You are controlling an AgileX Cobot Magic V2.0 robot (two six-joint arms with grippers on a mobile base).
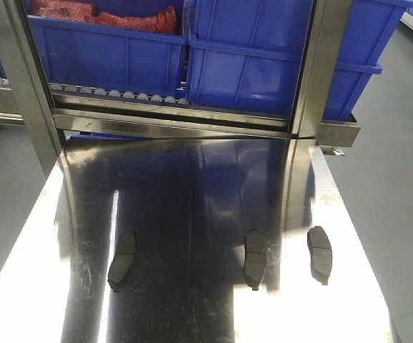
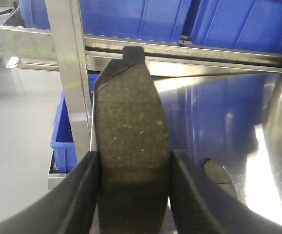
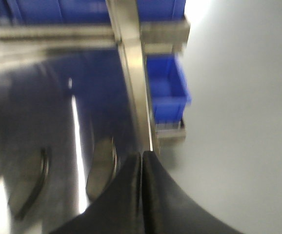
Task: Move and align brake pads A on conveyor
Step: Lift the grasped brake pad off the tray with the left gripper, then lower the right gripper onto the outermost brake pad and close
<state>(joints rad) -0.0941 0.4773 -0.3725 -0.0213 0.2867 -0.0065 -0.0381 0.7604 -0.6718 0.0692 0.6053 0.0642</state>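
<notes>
Three brake pads lie on the shiny steel table (image 1: 185, 214): one on the left (image 1: 123, 259), one in the middle (image 1: 254, 259) and one on the right (image 1: 319, 252). My left gripper (image 2: 134, 155) is shut on another brake pad (image 2: 131, 112), which stands on end between its fingers above the table's left edge. A lying pad (image 2: 219, 175) shows just right of it. My right gripper (image 3: 142, 154) is shut with nothing in it, near the table's right edge, beside two blurred pads (image 3: 102, 168) (image 3: 29, 187). The roller conveyor is in view. Neither gripper shows in the front view.
A steel rack with upright posts (image 1: 317, 64) and a roller rail (image 1: 121, 95) stands at the table's far end, holding blue bins (image 1: 264, 57), one with red parts (image 1: 99, 14). A lower blue bin (image 3: 166, 87) sits by the right post. Grey floor (image 1: 392, 200) flanks the table.
</notes>
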